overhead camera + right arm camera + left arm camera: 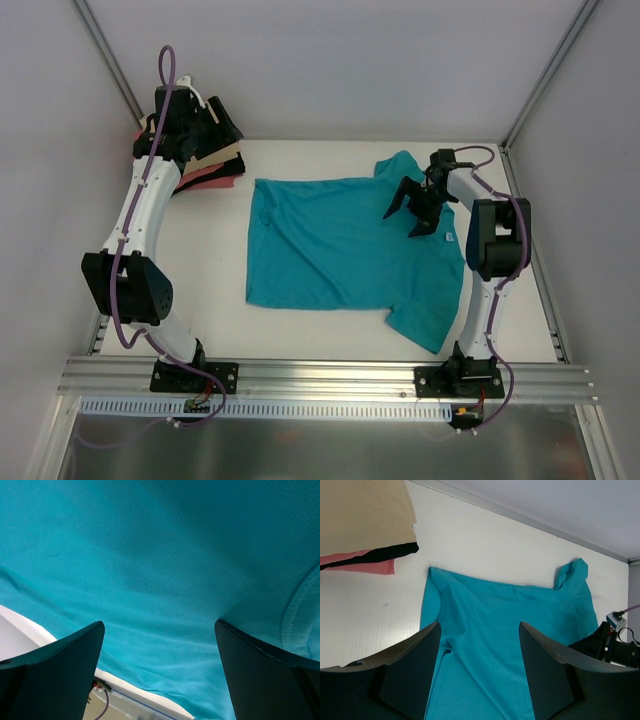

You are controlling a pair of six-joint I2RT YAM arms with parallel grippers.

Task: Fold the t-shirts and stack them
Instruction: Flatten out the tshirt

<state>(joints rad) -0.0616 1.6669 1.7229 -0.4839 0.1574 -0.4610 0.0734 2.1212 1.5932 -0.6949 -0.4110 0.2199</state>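
The teal t-shirt [340, 250] lies spread flat in the middle of the table, with its white neck label [450, 237] on the right side. My right gripper [408, 215] is open and hovers low over the shirt near the collar. In the right wrist view, teal fabric [160, 555] fills the space between the open jaws of that gripper [159, 625]. My left gripper [222, 120] is open and empty above the back left corner. Beneath it lie the folded tan-beige t-shirt [218, 158] and the coral-pink t-shirt [205, 182]. The left wrist view shows the left gripper [480, 627], the teal shirt [490, 630], the tan shirt [365, 515] and the coral shirt [370, 566].
A dark strip of cloth [385, 555] shows between the tan and coral shirts. White walls with metal posts close in the table at the back and sides. An aluminium rail [320, 375] carrying both arm bases runs along the near edge.
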